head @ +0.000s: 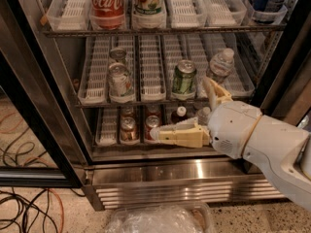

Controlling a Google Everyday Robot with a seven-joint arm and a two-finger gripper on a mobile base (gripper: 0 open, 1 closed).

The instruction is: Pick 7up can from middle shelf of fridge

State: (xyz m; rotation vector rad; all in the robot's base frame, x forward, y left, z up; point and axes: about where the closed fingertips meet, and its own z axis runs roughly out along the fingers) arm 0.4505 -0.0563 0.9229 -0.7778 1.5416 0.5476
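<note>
Upright silvery 7up can (120,81) front-left on middle shelf (151,76) of fridge (170,171); tool (180,107) lower right, jaws apart

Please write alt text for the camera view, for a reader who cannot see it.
The robot's open end effector is in front of the fridge, lower and to the right of the 7up can on the middle shelf. A green can and a water bottle stand on that shelf too.

It looked like a staff pantry or a test lab, not a home: a commercial glass-door fridge (146,174) with stocked wire shelves (160,31), and loose cables (22,154) trailing over speckled floor (73,220) at lower left. The robot's gripper (180,107) hung spread before the fridge, centre right.
</note>
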